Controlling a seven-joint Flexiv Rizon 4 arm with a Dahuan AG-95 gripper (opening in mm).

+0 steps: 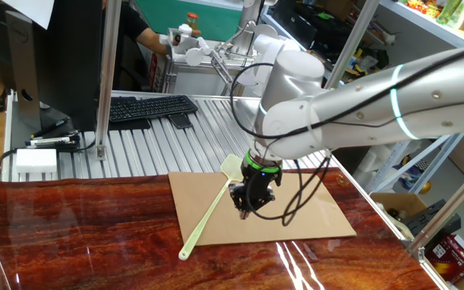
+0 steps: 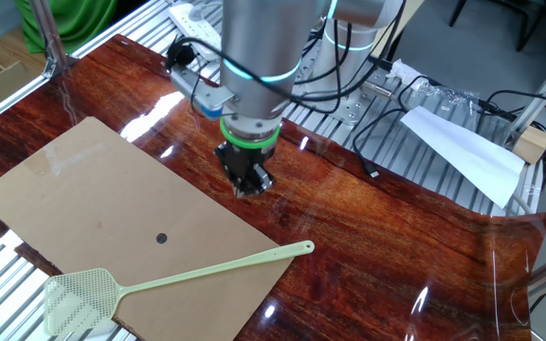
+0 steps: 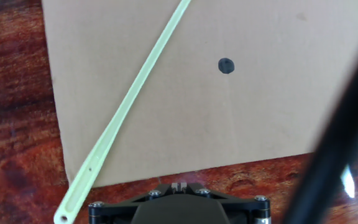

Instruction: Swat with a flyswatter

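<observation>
The pale yellow-green flyswatter (image 1: 208, 211) lies flat and slantwise across the cardboard sheet (image 1: 312, 209). Its mesh head (image 2: 79, 298) sits at the sheet's far edge, and its handle end (image 2: 306, 248) reaches onto the wood. In the hand view the handle (image 3: 126, 102) runs from top centre to bottom left. A small black dot (image 3: 226, 65) marks the cardboard (image 3: 278, 112). My gripper (image 1: 244, 211) hangs low over the sheet's edge, beside the handle and apart from it. In the hand view the gripper (image 3: 179, 185) is shut, fingertips together, holding nothing.
A dark red wood-grain tabletop (image 2: 377, 237) carries the cardboard (image 2: 93, 189). A black keyboard (image 1: 147, 107) and a white box (image 1: 36, 161) lie on the ribbed metal surface behind. A metal post (image 1: 107, 72) stands nearby. White paper (image 2: 463, 147) and cables lie to the side.
</observation>
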